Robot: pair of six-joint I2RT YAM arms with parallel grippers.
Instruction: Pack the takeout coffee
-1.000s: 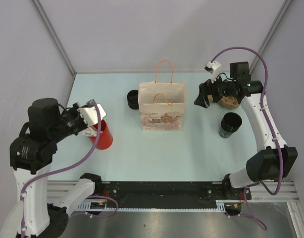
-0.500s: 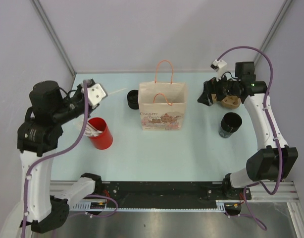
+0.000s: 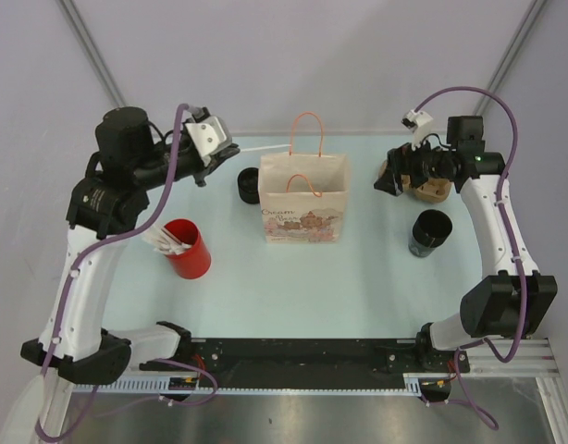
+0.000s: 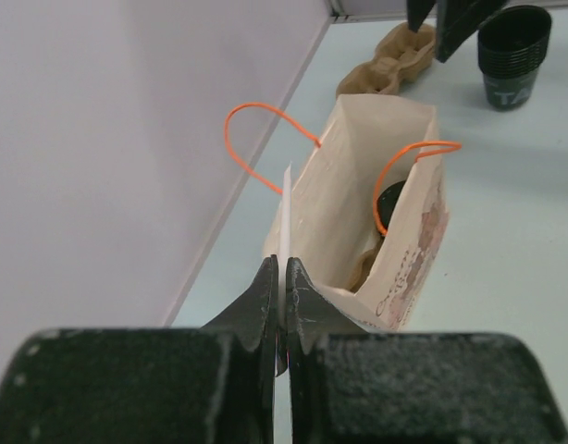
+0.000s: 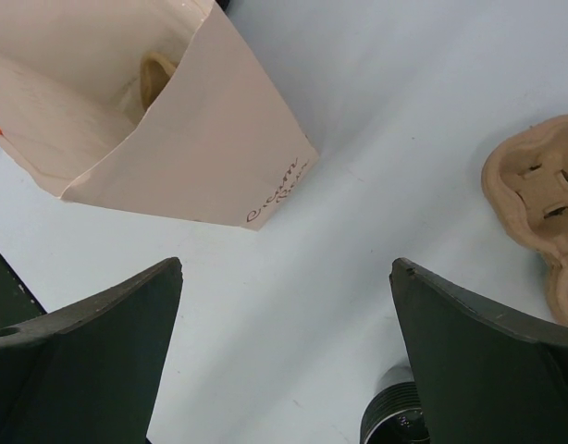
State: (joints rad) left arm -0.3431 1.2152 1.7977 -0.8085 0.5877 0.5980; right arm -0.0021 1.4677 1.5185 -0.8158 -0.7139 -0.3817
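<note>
- Now that the left tool has swung from the red cup up beside the paper bag standing mid-counter, it stays clenched on a white straw, tip near the bag's orange handle.
- I judge dropping it in comes next.
- My right tool hangs released by the cardboard carrier.

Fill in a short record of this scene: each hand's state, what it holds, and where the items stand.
Left hand: shut on white straw, tip toward paper bag
Right hand: open, empty, near cardboard carrier
Paper bag: upright, mouth open, mid-table
Red cup: left of bag, holds spare straws
Black cups: stacked, right of bag
</note>
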